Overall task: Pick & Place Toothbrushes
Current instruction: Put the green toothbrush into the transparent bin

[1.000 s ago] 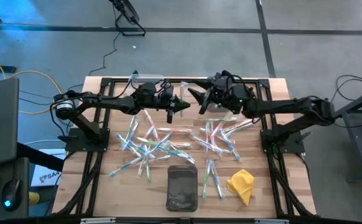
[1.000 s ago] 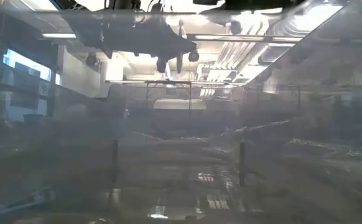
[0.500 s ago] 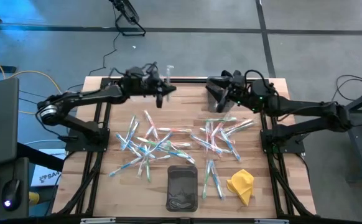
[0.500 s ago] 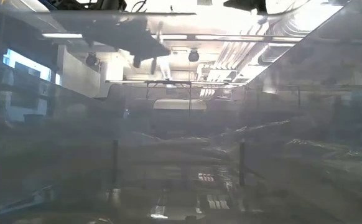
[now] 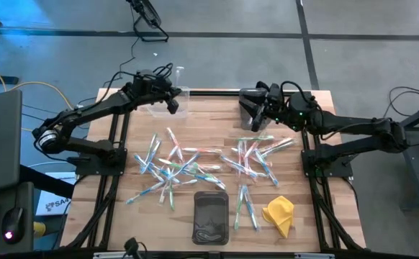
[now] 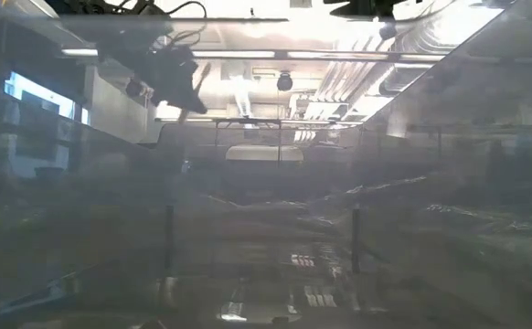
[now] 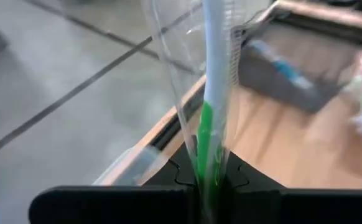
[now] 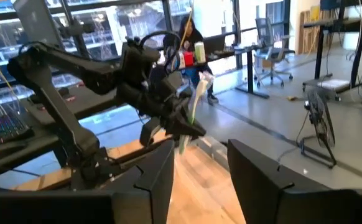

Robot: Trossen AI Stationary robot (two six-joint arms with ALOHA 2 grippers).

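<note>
Many toothbrushes lie scattered flat on the wooden table, one heap (image 5: 177, 164) left of the middle and another (image 5: 254, 155) to the right. My left gripper (image 5: 172, 104) hovers over a clear bin (image 5: 155, 108) at the table's far left, shut on one wrapped toothbrush (image 7: 212, 68) with a white stem and a green handle. My right gripper (image 5: 247, 109) stands open near the far edge, right of the middle, with nothing between its fingers (image 8: 156, 174). My left gripper pinches the toothbrush's green handle end (image 7: 204, 149) between its two fingers, clear wrapper and all. The white stem sticks out ahead of the fingers, along them. The toothbrush is lifted clear of the table.
A dark tray (image 5: 211, 216) sits at the near edge in the middle, with a few toothbrushes (image 5: 244, 205) beside it. A yellow cloth (image 5: 278, 214) lies to its right. A black frame (image 5: 209, 92) runs along the far edge.
The two grippers stood close together over the far middle. My left gripper has since swung toward the table's far left corner with the toothbrush, ending over the clear bin. My right gripper drew back toward the right edge, then kept still.
</note>
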